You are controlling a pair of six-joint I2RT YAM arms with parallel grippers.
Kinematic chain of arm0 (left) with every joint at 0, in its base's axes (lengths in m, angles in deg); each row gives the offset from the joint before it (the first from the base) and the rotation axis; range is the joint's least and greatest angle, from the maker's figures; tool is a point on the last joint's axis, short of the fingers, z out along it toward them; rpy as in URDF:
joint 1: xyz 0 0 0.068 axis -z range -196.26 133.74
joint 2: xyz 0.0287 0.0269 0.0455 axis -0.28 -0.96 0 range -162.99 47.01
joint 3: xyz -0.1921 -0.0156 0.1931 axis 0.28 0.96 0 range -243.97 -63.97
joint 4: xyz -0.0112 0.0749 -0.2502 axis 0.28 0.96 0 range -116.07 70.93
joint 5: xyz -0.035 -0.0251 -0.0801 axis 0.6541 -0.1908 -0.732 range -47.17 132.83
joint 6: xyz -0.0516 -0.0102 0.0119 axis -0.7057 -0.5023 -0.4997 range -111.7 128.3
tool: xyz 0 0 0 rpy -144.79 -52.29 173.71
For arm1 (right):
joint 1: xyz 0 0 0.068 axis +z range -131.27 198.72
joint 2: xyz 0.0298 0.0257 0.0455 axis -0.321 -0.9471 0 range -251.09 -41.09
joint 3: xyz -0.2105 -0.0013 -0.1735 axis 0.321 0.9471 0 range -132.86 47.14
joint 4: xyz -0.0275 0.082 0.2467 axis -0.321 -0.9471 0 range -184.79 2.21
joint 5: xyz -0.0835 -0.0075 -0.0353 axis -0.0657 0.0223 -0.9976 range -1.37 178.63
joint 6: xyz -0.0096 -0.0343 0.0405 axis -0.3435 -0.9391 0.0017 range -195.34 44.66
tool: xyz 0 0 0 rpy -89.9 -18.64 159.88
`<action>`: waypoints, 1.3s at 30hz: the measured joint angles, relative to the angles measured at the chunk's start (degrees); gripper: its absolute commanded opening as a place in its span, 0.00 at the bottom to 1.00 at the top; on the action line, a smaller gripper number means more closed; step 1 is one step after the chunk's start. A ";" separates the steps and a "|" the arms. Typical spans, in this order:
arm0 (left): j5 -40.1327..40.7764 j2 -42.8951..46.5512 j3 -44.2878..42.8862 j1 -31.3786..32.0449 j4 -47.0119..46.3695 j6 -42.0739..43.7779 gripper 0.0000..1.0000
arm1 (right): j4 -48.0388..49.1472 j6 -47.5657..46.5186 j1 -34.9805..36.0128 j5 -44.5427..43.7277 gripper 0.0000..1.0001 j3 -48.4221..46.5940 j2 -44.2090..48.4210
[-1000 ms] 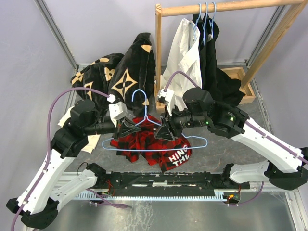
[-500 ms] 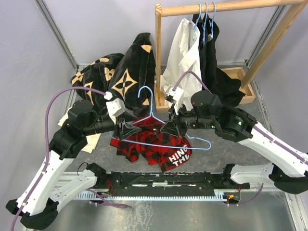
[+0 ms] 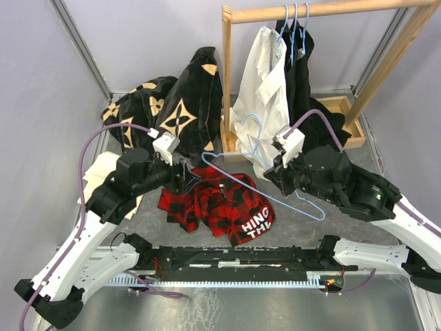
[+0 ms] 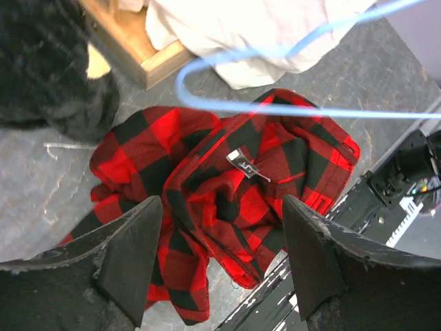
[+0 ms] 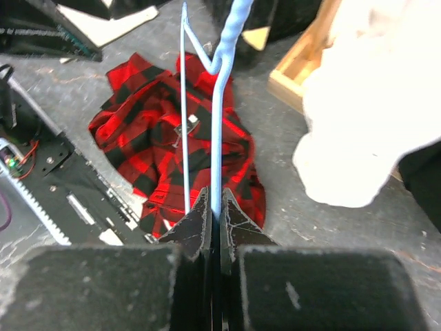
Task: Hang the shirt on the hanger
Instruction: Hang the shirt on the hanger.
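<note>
The red-and-black plaid shirt [image 3: 219,204] lies crumpled on the table in front of the arm bases, white lettering at its near right. It also fills the left wrist view [image 4: 207,172] and shows under the wire in the right wrist view [image 5: 165,148]. My right gripper [image 3: 270,176] is shut on the light-blue wire hanger [image 3: 308,209], pinching one wire [image 5: 218,124] between its fingertips [image 5: 216,205]. It holds the hanger tilted in the air above the shirt's right side. My left gripper [image 3: 190,181] stands open over the shirt [image 4: 220,201], holding nothing; the hanger [image 4: 275,110] passes beyond it.
A pale wooden rail [image 3: 310,10] at the back right carries a white shirt [image 3: 265,83], dark clothes and more blue hangers. Its wooden base [image 3: 344,110] sits on the table. Black fabric with tan flowers [image 3: 179,103] is heaped at the back left.
My left gripper has opened and let go of the hanger. My right gripper has shut on the wire and carried the hanger to the right, its hook now near the white shirt.
</note>
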 measured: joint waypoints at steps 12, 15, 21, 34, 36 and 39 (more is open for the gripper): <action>11.98 10.86 9.70 2.19 0.46 -16.44 0.73 | -1.81 1.55 -0.04 -7.52 0.00 1.68 2.84; 15.52 12.96 12.24 3.93 0.52 -19.87 0.73 | -2.71 1.97 -0.04 -7.85 0.00 2.23 2.84; 22.69 12.11 18.93 11.78 -0.92 -26.49 0.73 | -3.23 2.43 -0.04 -8.85 0.00 2.25 3.72; 42.73 -0.70 20.61 30.95 -1.27 -36.65 0.58 | -4.59 3.72 -0.04 -9.75 0.00 2.93 6.54; 44.11 -0.68 20.57 31.04 -1.20 -37.09 0.54 | -4.74 3.72 -0.04 -9.75 0.00 3.02 6.62; 45.44 -0.70 20.22 31.15 -0.98 -37.29 0.48 | -4.83 3.69 -0.04 -9.66 0.00 3.02 6.62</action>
